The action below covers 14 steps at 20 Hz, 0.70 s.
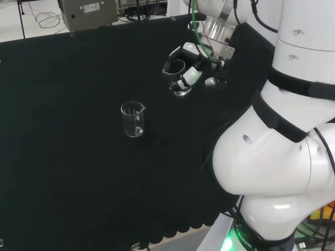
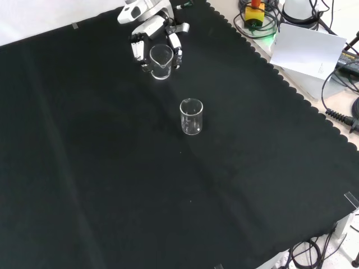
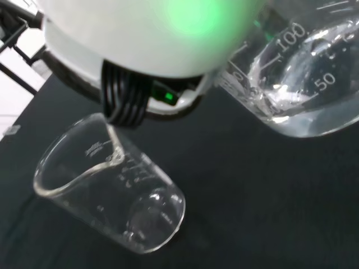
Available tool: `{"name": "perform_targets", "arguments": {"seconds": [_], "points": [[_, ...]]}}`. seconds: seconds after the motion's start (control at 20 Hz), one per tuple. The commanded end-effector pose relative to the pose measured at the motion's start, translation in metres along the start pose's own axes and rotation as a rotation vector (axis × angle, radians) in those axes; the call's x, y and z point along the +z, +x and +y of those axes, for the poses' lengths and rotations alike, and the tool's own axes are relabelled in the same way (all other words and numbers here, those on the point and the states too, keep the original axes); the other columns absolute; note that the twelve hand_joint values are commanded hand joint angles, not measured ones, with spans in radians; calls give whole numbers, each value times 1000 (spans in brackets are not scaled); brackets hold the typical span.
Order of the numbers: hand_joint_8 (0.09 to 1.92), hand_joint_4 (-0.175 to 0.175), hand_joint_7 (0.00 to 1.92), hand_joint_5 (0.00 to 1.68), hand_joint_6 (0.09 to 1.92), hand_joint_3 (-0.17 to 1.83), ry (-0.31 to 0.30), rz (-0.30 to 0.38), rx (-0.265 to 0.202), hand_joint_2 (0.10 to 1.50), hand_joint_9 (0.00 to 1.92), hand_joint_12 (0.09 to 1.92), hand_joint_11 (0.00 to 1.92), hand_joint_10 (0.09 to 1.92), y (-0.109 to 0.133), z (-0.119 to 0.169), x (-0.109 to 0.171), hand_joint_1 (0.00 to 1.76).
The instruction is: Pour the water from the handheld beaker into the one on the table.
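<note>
My hand (image 1: pixel 191 63) hangs above the cloth with its fingers curled round a clear glass beaker (image 1: pixel 178 78). The front view has this held beaker (image 2: pixel 161 60) upright between the black and white fingers (image 2: pixel 137 47). Close up in the wrist view, the held beaker (image 3: pixel 303 84) carries water low in its body. A second clear beaker (image 1: pixel 133 119) stands upright on the black cloth, apart from the hand, to the left and nearer in the head view. This standing beaker (image 2: pixel 191 116) looks empty, as it does in the wrist view (image 3: pixel 109 185).
A grey box (image 1: pixel 89 11) sits at the far edge of the bench in the head view. The arm's white links (image 1: pixel 282 130) take up the right side there. Cables, a white sheet (image 2: pixel 308 50) and a red and yellow button (image 2: pixel 255 11) lie beyond the cloth's scalloped edge.
</note>
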State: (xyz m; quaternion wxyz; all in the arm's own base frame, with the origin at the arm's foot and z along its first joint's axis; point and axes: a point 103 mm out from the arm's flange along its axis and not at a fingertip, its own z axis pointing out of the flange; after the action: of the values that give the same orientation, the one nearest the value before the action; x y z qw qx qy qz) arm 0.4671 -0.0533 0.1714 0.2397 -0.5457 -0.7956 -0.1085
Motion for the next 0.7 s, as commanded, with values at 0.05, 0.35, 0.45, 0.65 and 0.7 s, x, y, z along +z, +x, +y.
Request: {"name": "perform_targets", "arguments": {"seconds": [0.05,0.35,0.45,0.65,0.7], "points": [[632,-175,1385,1198,694,864,62,-68,-5,486,1579,646,1263,372,31,-3,4,1449],[684,-175,1360,1197,706,889,136,-160,25,475,1579,646,1259,398,48,1,14,1450],[702,-175,1353,1191,723,904,161,-183,35,470,1568,647,1257,433,51,3,18,1450],[712,-175,1350,1188,733,916,214,-273,45,465,1560,648,1255,461,57,9,26,1450],[721,-175,1347,1185,742,922,229,-289,52,463,1556,650,1254,473,58,10,28,1450]]}}
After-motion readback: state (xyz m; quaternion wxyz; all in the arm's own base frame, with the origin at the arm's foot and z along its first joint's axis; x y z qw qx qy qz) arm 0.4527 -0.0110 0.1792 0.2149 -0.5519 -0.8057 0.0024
